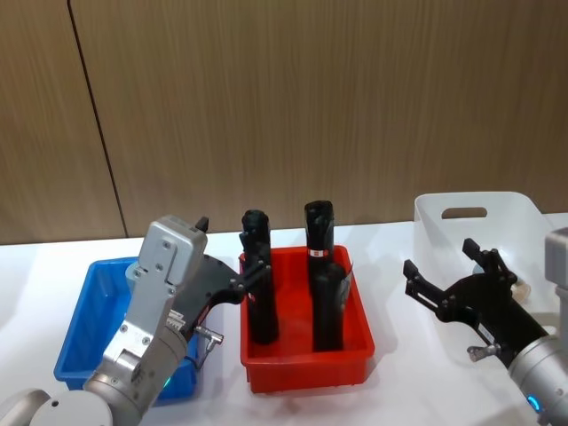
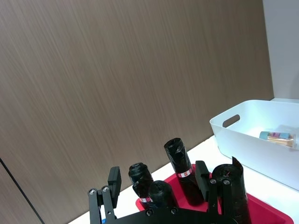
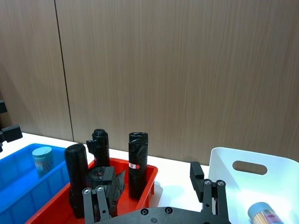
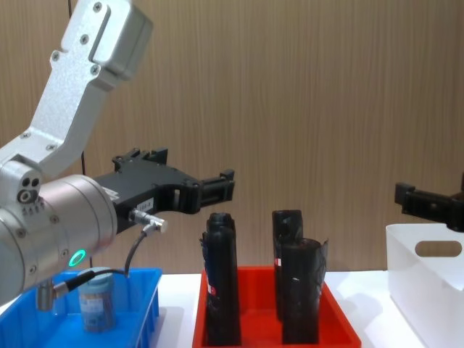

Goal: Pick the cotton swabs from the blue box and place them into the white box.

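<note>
The blue box (image 1: 78,330) sits at the left of the table, and one cotton swabs tub (image 4: 96,304) with a pale blue lid stands in it (image 3: 42,158). My left gripper (image 1: 231,248) hovers open and empty above the blue box's right side, fingers pointing toward the red bin. The white box (image 1: 470,213) stands at the right, with another cotton swabs tub (image 2: 278,136) lying inside it. My right gripper (image 1: 439,257) is open and empty, just left of the white box and above the table.
A red bin (image 1: 306,368) between the two boxes holds several tall black wrapped cylinders (image 1: 259,288), close to the left fingertips. A wooden wall runs behind the white table.
</note>
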